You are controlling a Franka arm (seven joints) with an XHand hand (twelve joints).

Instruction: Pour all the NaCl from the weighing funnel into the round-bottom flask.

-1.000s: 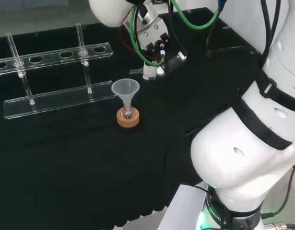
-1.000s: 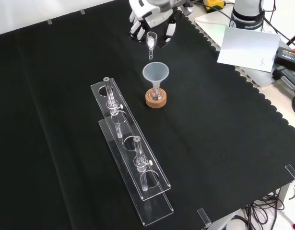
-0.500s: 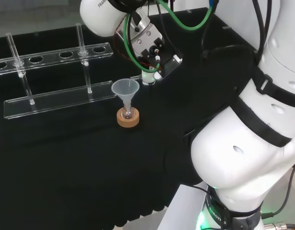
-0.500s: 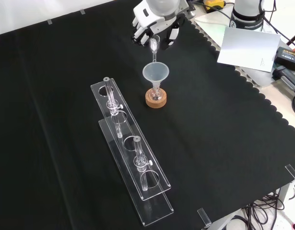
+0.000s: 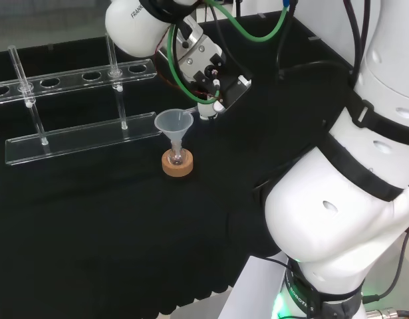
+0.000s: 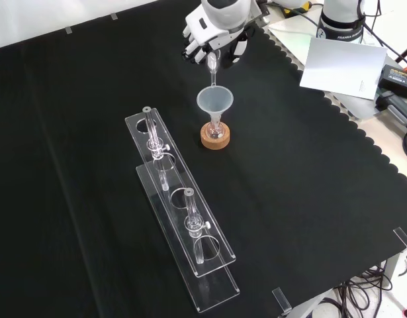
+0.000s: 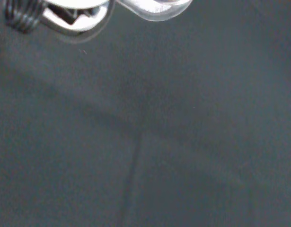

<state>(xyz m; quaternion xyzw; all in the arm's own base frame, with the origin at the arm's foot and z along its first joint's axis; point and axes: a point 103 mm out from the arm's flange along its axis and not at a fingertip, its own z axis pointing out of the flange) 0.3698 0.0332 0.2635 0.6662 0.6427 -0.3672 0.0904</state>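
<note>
Now the robot hand (image 6: pixel 215 41) pinches the weighing funnel (image 6: pixel 212 66), tilted spout-down just above the plastic funnel (image 6: pixel 215 101), so NaCl should fall into the round-bottom flask (image 6: pixel 215 129) seated upright beneath it on its cork ring (image 6: pixel 215 140).

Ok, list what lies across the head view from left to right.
Rack → funnel on the flask in its cork stand → hand holding the weighing funnel → arm links.
</note>
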